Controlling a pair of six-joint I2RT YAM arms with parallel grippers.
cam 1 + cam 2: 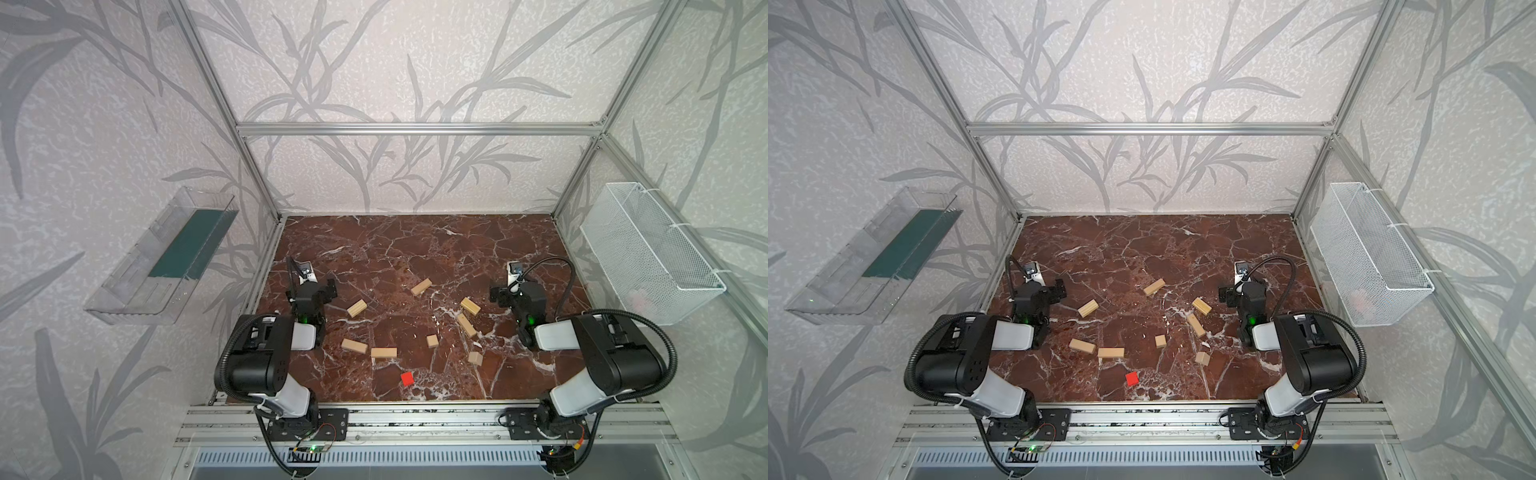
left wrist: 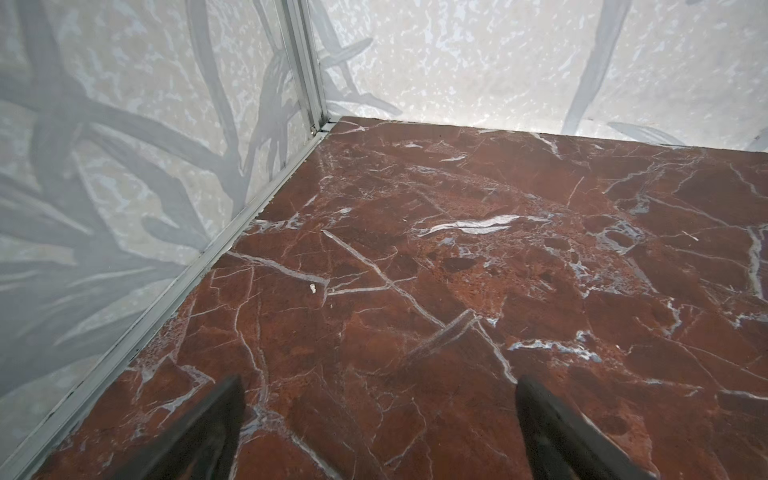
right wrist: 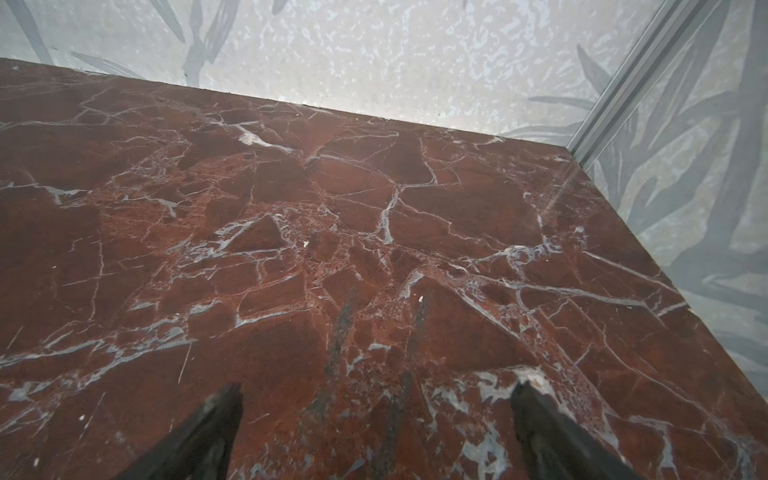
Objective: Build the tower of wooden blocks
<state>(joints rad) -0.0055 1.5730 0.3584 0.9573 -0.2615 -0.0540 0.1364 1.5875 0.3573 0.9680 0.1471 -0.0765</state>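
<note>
Several pale wood blocks lie loose and apart on the red marble table (image 1: 415, 245); none rests on another and no tower is in view. Bars lie at left (image 1: 357, 308), at the back (image 1: 421, 287) and near the front (image 1: 383, 353) (image 1: 1111, 352). Two small pale cubes (image 1: 432, 341) (image 1: 475, 358) and a red cube (image 1: 407, 378) (image 1: 1132, 378) lie nearer the front. My left gripper (image 1: 311, 289) (image 2: 378, 382) hovers open at the table's left side, left of the bars. My right gripper (image 1: 517, 291) (image 3: 376, 388) hovers open at the right side. Both wrist views show only bare marble between the fingers.
A clear plastic bin (image 1: 162, 257) hangs on the left wall and a white wire basket (image 1: 648, 253) on the right wall. Aluminium posts and papered walls close in the table on three sides. A metal rail (image 1: 415, 415) carrying both arm bases runs along the front edge.
</note>
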